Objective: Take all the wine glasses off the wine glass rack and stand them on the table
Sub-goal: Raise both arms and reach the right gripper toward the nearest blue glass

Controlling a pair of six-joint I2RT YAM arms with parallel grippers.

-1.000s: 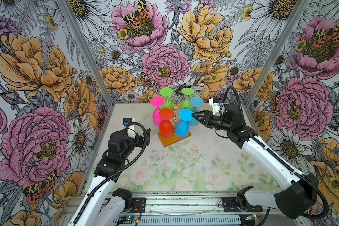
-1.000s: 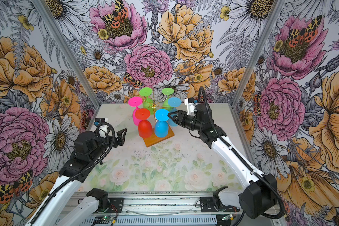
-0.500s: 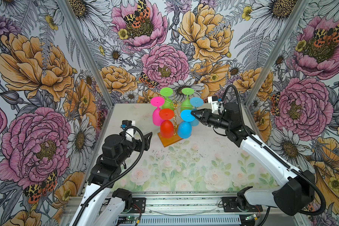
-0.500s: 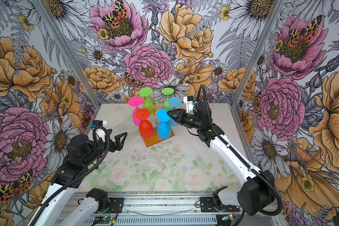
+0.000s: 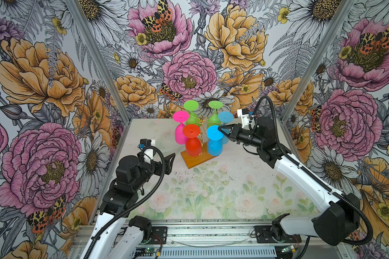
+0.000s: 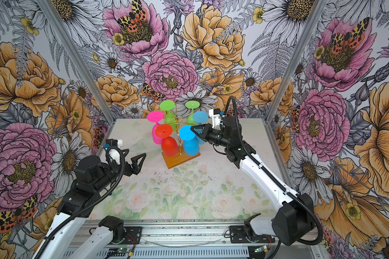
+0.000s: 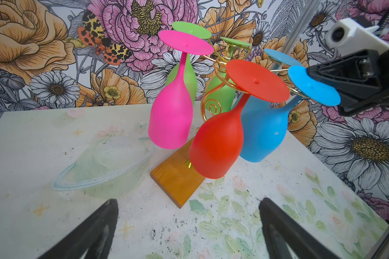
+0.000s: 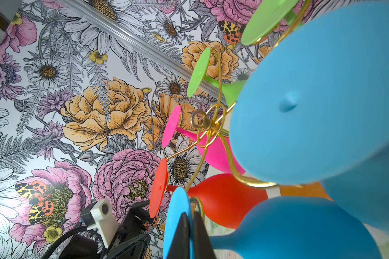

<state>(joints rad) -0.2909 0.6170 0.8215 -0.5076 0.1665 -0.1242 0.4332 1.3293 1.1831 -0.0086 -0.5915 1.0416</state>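
Note:
The wine glass rack, gold wire on an orange wooden base [image 5: 198, 160] [image 6: 180, 161] [image 7: 177, 177], stands at the back middle of the table. Several coloured glasses hang upside down from it. The front blue wine glass [image 5: 214, 145] [image 6: 190, 146] [image 7: 263, 132] hangs on the right side. My right gripper [image 5: 221, 130] [image 6: 193, 130] [image 8: 190, 215] is shut on the edge of this glass's flat foot, with the gold wire loop just beside it. My left gripper [image 6: 134, 154] [image 7: 188, 206] is open and empty, well above the table to the left of the base.
Pink [image 5: 179, 136], red [image 5: 193, 146] and two green glasses [image 5: 191, 118] hang around the same post, and a second blue glass [image 5: 225, 117] hangs just behind my right gripper. A ringed planet is printed on the table, left of the rack base. Flowered walls close in three sides.
My right gripper has slid in to the front blue glass's foot and closed on it. My left arm has moved only a little, still open.

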